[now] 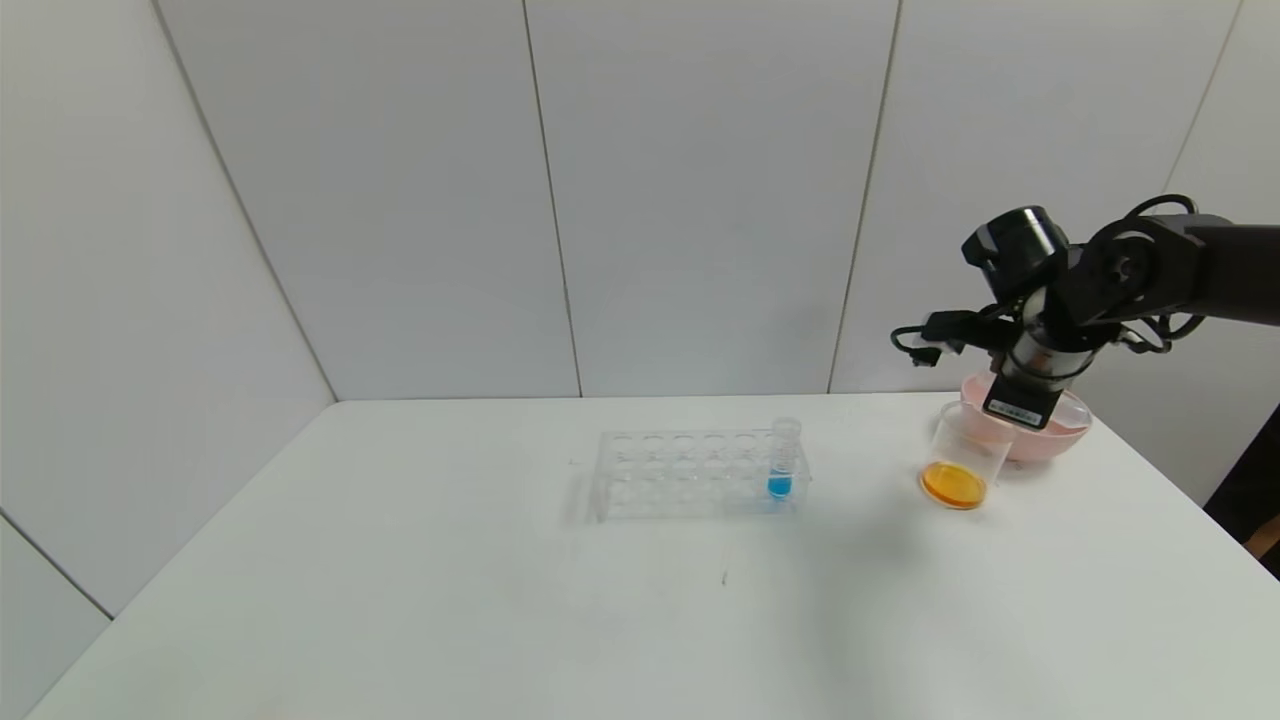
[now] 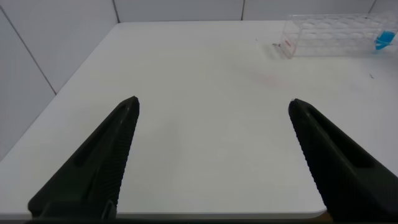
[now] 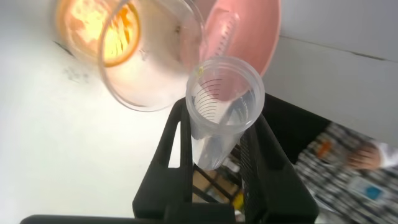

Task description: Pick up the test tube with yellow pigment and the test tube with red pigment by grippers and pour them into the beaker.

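Note:
My right gripper [image 3: 224,118] is shut on a clear marked test tube [image 3: 225,93] that shows no liquid, so I cannot tell whether it held red or yellow pigment. The tube's mouth faces the wrist camera, its closed end pointing away. The beaker [image 1: 958,465] holds orange liquid at its bottom. In the head view the right gripper [image 1: 1018,402] hangs just above and behind the beaker, and the tube is hidden. My left gripper [image 2: 214,106] stands open over bare table.
A clear tube rack [image 1: 690,475] stands mid-table with a blue-liquid tube [image 1: 782,465] at its right end. The pink bowl [image 1: 1060,435] sits behind the beaker near the table's right edge; another clear tube [image 3: 221,31] seems to lie in it.

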### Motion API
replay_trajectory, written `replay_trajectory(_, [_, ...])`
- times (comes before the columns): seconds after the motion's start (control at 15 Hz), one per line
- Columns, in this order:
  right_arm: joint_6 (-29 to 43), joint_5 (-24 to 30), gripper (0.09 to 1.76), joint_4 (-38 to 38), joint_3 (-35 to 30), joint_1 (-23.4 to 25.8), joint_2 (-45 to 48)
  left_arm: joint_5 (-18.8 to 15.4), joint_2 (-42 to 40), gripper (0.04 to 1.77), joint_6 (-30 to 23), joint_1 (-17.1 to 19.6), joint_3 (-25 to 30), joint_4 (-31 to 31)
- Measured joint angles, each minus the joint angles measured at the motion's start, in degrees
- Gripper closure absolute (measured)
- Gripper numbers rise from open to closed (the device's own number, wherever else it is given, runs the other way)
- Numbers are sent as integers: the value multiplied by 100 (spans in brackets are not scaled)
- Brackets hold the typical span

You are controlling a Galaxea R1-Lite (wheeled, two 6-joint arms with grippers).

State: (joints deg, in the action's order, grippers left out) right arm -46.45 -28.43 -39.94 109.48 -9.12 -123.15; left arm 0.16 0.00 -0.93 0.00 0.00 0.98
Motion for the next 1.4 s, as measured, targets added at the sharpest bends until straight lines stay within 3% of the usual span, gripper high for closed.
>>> replay_trajectory(0.33, [906, 2192, 135, 145, -692, 553, 730, 0, 0, 9, -2, 0, 0, 0])
replay_trajectory(0.53, [1464, 3088, 135, 1096, -1296, 978, 1254, 0, 0, 9, -2, 0, 0, 0])
replay_trajectory(1.07, [2374, 4107, 135, 1618, -1486, 1972, 1714, -2, 0, 9, -2, 0, 0, 0])
replay_trajectory(1.4, [3189, 4652, 135, 2914, -1503, 2152, 1428, 0, 0, 9, -2, 0, 0, 0])
